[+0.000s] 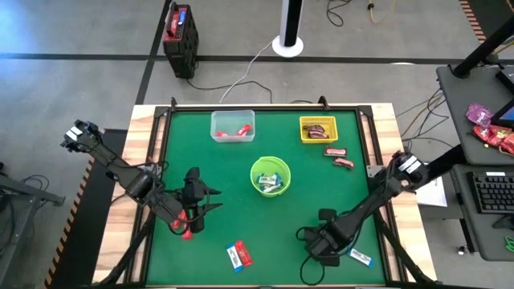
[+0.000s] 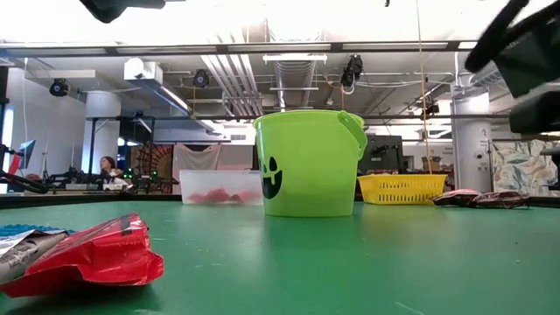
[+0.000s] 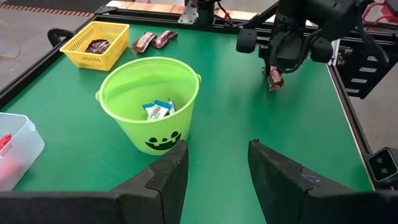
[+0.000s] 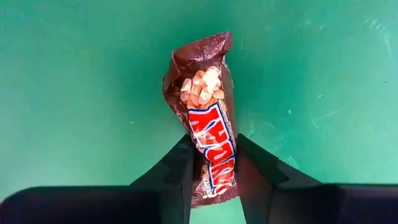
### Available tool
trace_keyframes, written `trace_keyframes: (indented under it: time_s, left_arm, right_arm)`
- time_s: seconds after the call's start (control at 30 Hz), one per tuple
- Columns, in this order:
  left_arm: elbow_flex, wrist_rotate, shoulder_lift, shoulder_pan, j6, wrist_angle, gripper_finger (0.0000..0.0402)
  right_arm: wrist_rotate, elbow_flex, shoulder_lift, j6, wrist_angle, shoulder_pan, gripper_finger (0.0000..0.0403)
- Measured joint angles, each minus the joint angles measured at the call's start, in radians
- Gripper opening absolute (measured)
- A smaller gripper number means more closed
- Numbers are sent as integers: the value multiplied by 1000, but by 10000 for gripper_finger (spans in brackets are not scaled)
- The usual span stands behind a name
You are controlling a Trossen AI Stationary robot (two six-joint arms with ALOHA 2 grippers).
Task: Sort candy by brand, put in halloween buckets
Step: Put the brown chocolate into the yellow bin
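My right gripper (image 1: 317, 241) stands over the table's near right part, shut on a dark brown Baby Ruth bar (image 4: 208, 124). The left wrist view shows it too, with the bar (image 3: 274, 79) hanging under its fingers. My left gripper (image 1: 215, 201) is open and empty left of the lime-green bucket (image 1: 270, 177), which holds blue-and-white candy (image 3: 158, 109). The clear box (image 1: 233, 124) holds red candy. The yellow basket (image 1: 318, 128) holds brown candy. Loose bars lie flat on the table: two brown (image 1: 339, 156), one red (image 1: 185, 228), a red and blue-white pair (image 1: 238, 255), and one blue-white (image 1: 361, 257). My right gripper pinches the Baby Ruth bar between its two fingers (image 4: 180, 168) near one end (image 4: 214, 171), coming from above and pointing down. The bar lies along the fingers and hangs below them with its crimped free end (image 4: 199, 53) lowest. Whether that end touches the table I cannot tell.
The bucket (image 2: 311, 162) stands mid-table between the arms, with the box (image 2: 219, 185) and basket (image 2: 402, 186) at the far edge behind it. A red bar (image 2: 87, 258) lies close to the low camera. Bare green mat (image 1: 241, 217) lies between bucket and near edge.
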Motion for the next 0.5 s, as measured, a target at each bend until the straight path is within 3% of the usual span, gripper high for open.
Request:
trace_keyframes:
  time_s: [0.27, 0.5]
  left_arm:
    - [0, -25, 0, 1, 77, 55, 150]
    - [0, -35, 0, 2, 109, 72, 150]
  right_arm:
    - [60, 0, -165, 0, -20, -104, 95]
    - [226, 0, -418, 83, -255, -345, 80]
